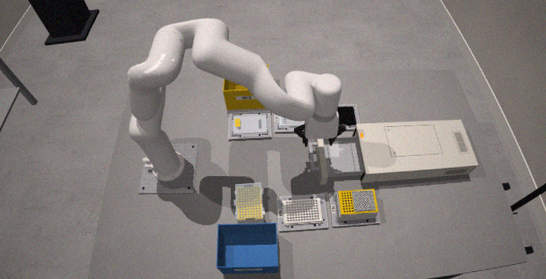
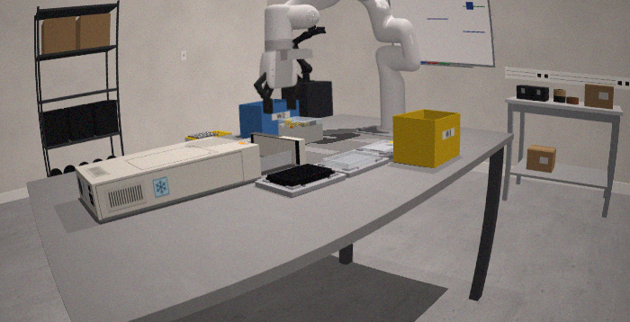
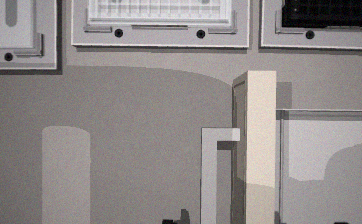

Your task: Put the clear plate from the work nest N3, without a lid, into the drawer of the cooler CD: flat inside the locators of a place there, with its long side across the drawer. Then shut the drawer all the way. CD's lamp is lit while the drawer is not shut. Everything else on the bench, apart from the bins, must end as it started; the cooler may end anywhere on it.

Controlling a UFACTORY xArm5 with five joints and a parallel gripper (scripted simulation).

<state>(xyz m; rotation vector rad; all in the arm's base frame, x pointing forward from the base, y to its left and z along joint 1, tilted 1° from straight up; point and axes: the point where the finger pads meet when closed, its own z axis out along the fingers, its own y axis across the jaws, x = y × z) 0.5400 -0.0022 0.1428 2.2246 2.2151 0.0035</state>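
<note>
The clear plate [image 1: 288, 122] lies in its nest behind the cooler's drawer, partly hidden by my arm. It shows at the top of the wrist view [image 3: 159, 11] and in the side view [image 2: 352, 160]. The beige cooler [image 1: 417, 149] has its drawer [image 1: 343, 159] pulled out. The drawer's inside [image 3: 332, 165] holds nothing. The drawer's front panel [image 3: 254, 145] and handle [image 3: 214, 170] are below me. The cooler's orange lamp [image 1: 361, 135] is lit. My gripper [image 1: 320, 140] hangs open and empty well above the drawer front [image 2: 277, 147].
A black plate [image 1: 347, 115] sits in the nest beside the clear one. A nest with a flat lid [image 1: 249, 125] and a yellow bin [image 1: 242, 93] stand to the left. In front are a yellow tip box [image 1: 249, 202], a white plate [image 1: 302, 210], a yellow rack [image 1: 356, 202] and a blue bin [image 1: 248, 248].
</note>
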